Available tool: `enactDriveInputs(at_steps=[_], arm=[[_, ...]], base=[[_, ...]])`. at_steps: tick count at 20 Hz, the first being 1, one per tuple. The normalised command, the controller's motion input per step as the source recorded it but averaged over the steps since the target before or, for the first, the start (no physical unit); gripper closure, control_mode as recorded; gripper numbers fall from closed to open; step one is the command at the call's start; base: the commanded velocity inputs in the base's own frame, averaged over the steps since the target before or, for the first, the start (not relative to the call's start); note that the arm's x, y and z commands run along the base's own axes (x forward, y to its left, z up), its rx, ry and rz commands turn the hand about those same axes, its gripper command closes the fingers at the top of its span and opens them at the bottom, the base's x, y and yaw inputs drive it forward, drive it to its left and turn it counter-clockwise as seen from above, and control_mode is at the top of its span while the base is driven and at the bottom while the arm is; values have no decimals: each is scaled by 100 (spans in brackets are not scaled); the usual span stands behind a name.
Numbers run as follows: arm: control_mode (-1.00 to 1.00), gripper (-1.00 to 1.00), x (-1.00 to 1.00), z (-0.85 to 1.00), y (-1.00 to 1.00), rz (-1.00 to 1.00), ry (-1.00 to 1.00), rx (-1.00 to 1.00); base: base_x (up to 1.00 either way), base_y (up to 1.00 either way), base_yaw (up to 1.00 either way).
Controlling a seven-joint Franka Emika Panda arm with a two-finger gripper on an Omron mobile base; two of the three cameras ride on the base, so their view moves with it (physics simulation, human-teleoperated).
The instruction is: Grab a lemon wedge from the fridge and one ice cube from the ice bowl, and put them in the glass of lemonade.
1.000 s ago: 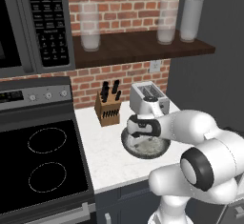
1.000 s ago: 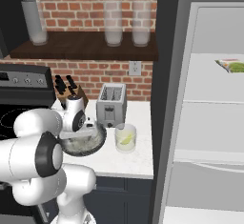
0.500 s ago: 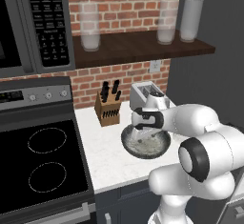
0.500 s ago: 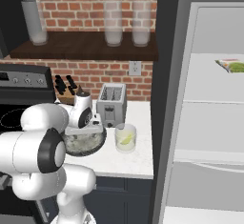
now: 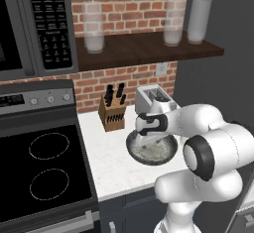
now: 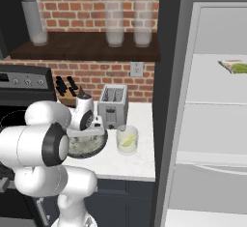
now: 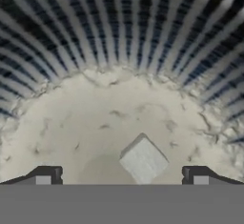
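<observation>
A single ice cube [image 7: 143, 160] lies on the pale floor of the ice bowl [image 5: 152, 150], between the wide-spread, empty tips of the gripper [image 7: 122, 176]. It is likely small, hard, light and slick, so the fingers should close squarely on two opposite flat faces. The glass of lemonade [image 6: 127, 139] stands just beside the bowl, in front of the toaster [image 6: 113, 106].

Ice bowl [image 5: 152, 150]: dark matt outside; inside ribbed wall with a rough, speckled whitish floor [image 7: 95, 118]. Ice cube [image 7: 143, 161]: chalky, matt white. Toaster [image 6: 113, 106]: brushed silver metal. Glass of lemonade [image 6: 127, 139]: clear, smooth. Desk [image 5: 111, 165]: pale, smooth stone look. Knife block [image 5: 112, 114]: wood. Back wall [image 5: 129, 9]: rough red brick. Shelf [image 5: 144, 48]: dark wood. Fridge [image 6: 166, 100]: matt pale grey.
</observation>
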Motion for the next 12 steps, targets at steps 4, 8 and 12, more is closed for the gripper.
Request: enactDriveInputs(at_steps=[4,8,12], arm=[[-100,-100,0,-10,13,0,0,1],[-100,-100,0,-28,5,0,0,3],[-100,-100,0,-20,1,0,0,1]], base=[[0,0,0],[0,0,0],[0,0,0]])
